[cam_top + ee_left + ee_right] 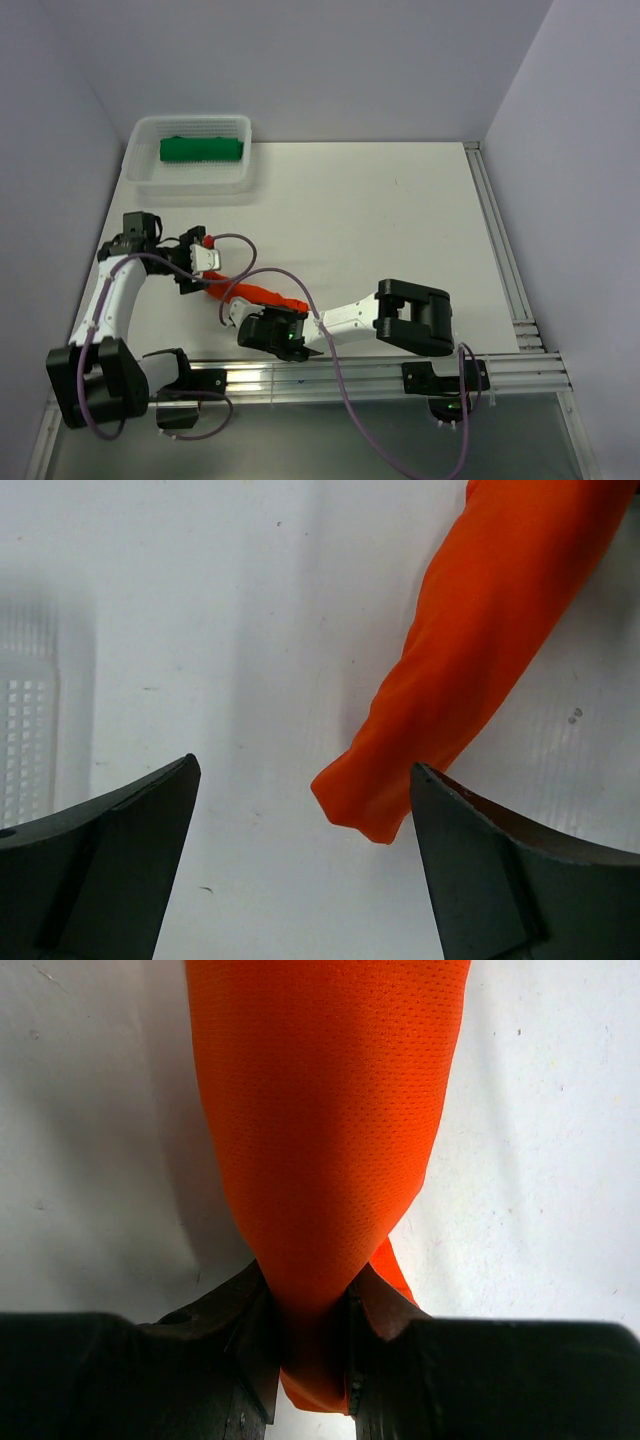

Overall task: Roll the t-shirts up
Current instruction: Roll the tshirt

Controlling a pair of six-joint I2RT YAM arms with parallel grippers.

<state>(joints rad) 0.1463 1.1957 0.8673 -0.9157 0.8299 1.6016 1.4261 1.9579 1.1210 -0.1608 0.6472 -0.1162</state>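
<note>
The orange-red t-shirt (255,293) lies rolled into a long tube on the white table, running from near my left gripper (200,262) down-right to my right gripper (283,312). In the right wrist view the right gripper (308,1285) is shut on one end of the orange roll (320,1110), which stretches away from it. In the left wrist view the left gripper (305,768) stands wide open. The roll's other end (470,650) lies between the fingers, close to the right one, touching neither. The green t-shirt (200,150) sits rolled in the basket.
The white mesh basket (140,168) stands at the far left by the back wall. Aluminium rails (380,375) run along the near edge and up the right side (498,250). Purple cables (335,370) loop over both arms. Walls close in on the left, back and right.
</note>
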